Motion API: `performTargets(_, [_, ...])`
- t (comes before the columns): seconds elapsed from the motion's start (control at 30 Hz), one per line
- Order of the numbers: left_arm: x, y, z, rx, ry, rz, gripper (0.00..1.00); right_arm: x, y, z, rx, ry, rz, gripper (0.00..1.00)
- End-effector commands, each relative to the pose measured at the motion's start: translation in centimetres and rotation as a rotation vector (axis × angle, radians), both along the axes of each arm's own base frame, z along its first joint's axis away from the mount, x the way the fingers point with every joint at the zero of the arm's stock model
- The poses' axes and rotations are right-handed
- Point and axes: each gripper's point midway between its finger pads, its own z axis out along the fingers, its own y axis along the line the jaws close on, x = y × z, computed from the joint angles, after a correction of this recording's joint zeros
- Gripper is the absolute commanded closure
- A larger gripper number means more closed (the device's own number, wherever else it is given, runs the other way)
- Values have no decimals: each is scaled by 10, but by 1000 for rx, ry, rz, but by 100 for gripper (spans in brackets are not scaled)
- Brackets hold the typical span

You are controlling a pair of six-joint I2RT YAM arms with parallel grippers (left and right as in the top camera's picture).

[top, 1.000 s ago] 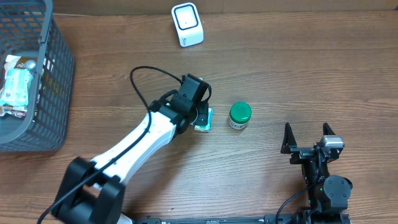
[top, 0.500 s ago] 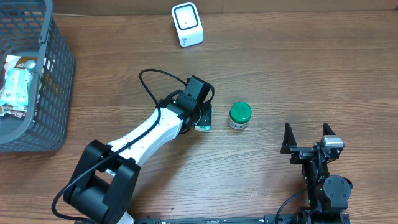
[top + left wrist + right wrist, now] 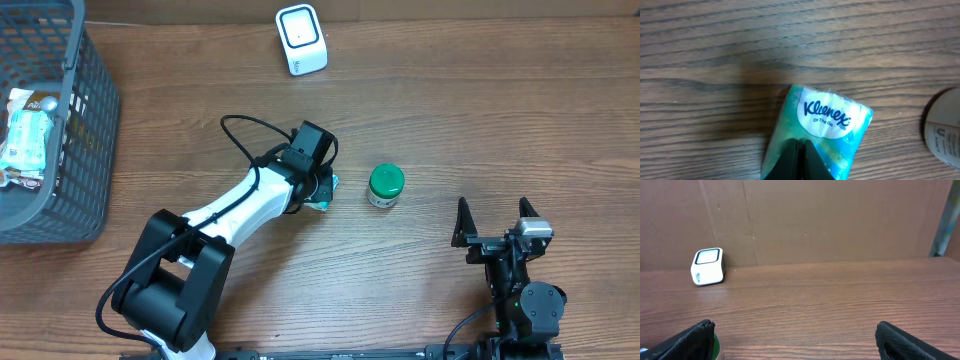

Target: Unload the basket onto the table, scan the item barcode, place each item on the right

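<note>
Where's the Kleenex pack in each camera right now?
Overhead: Kleenex pack at centre, mostly under the left gripper.
Left wrist: bottom centre, under the shut fingers.
Right wrist: not in it.
Shared landmark: green-lidded jar, just right of the pack overhead, at the left wrist's right edge.

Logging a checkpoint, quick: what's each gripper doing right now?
Left gripper: closed, touching the Kleenex pack from above.
Right gripper: open, holding nothing.
</note>
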Motion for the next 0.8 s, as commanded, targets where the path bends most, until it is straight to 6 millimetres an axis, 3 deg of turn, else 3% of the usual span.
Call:
performTargets(0.0, [3,6,-2,18,2,30,96,0,-2,-2,3,-3,-13,0])
performTargets(0.27, [5,14,0,61,-14,42,96,0,-2,-2,3,-3,-13,0])
performTargets(0.5, [32,25,52,153,-126,63,95,0,-2,-2,3,-3,-13,0])
performTargets(0.63, [31,15,65,170,-126,-22,91,0,-3,-2,3,-3,-13,0])
performTargets(0.77, [18,-8,63,178,-128,-185,90,0,-3,-2,3,-3,-13,0])
